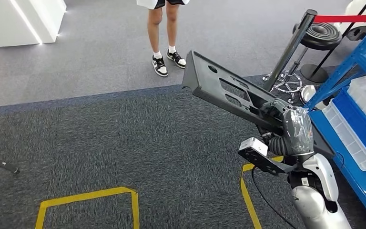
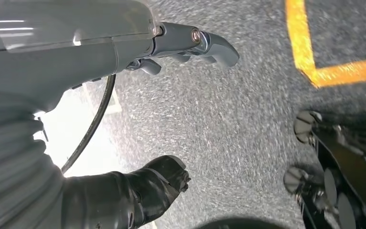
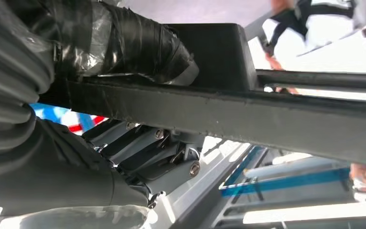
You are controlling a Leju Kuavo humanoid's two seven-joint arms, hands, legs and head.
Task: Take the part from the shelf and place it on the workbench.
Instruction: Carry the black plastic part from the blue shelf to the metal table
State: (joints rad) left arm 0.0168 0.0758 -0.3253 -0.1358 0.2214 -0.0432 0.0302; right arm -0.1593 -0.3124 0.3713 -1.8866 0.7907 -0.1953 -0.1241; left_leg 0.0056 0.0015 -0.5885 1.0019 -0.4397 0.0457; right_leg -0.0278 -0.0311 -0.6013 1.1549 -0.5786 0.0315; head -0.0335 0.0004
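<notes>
A person's legs (image 1: pixel 167 36) stand at 12 o'clock. The right hand (image 1: pixel 275 110) grasps the long dark part (image 1: pixel 224 88), raised over carpet. At 3 o'clock, the blue shelf (image 1: pixel 357 57) carries clear bins (image 1: pixel 350 136). The left hand (image 2: pixel 171 52) hangs released.

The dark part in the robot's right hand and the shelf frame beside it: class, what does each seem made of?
Part: probably moulded plastic, matt dark grey, with clean cut-out slots and raised rims. Shelf frame: likely painted metal, glossy blue, a slim straight beam. Right hand grips the part.
</notes>
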